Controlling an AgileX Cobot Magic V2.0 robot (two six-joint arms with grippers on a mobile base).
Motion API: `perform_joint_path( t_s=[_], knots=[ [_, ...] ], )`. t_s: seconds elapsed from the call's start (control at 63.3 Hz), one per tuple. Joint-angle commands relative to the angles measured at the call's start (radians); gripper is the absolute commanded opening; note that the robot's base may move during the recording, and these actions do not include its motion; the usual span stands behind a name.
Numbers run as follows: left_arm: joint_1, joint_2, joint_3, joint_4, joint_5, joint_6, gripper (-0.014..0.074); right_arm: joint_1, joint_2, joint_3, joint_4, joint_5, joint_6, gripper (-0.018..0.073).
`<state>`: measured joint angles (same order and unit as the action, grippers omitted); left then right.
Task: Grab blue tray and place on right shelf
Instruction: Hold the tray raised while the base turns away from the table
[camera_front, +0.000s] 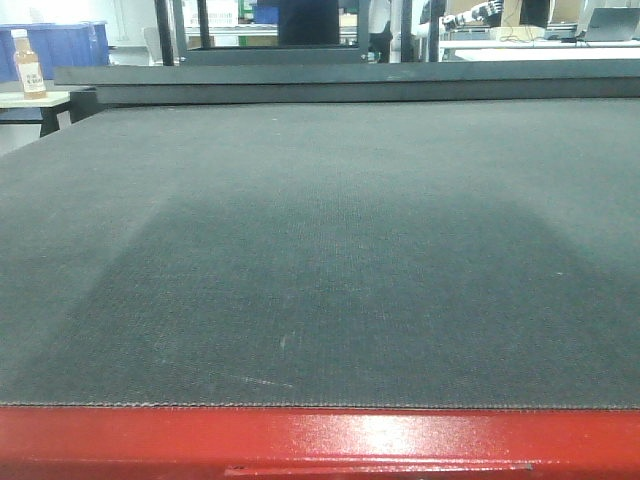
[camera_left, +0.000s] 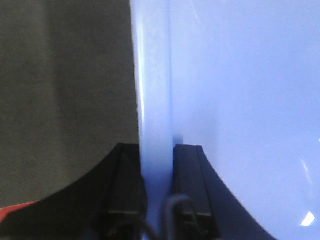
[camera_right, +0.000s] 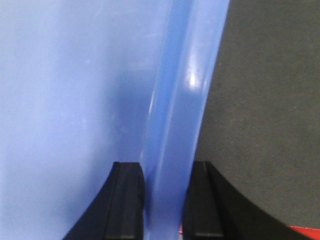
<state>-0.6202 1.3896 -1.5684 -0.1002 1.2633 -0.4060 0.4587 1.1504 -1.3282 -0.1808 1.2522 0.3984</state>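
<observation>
Since the left gripper (camera_left: 157, 150) and the right gripper (camera_right: 165, 167) each clamp a side rim of the blue tray (camera_left: 240, 100), we judge the grasp complete and the carry in hand. The tray hangs between them over the black table mat (camera_front: 320, 250), outside the front view. The right shelf appears in no view, so the next move calls for level, matched grips while we turn toward it.

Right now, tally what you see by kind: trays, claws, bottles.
tray: 1
claws: 2, left claw and right claw, each shut on the tray's rim
bottle: 1
Total: 4
</observation>
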Motion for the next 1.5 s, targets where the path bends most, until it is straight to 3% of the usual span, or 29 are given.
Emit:
perform_joint_path(
  t_s=[0.0, 1.485],
  knots=[
    [-0.008, -0.037, -0.037, -0.111, 0.075, 0.017, -0.0048, -0.001, -0.025, -0.035, -0.007, -0.004, -0.036, 0.0023],
    [-0.008, -0.037, -0.037, -0.133, 0.066, 0.017, -0.0048, -0.001, -0.023, -0.035, -0.007, -0.006, -0.036, 0.0023]
  ],
)
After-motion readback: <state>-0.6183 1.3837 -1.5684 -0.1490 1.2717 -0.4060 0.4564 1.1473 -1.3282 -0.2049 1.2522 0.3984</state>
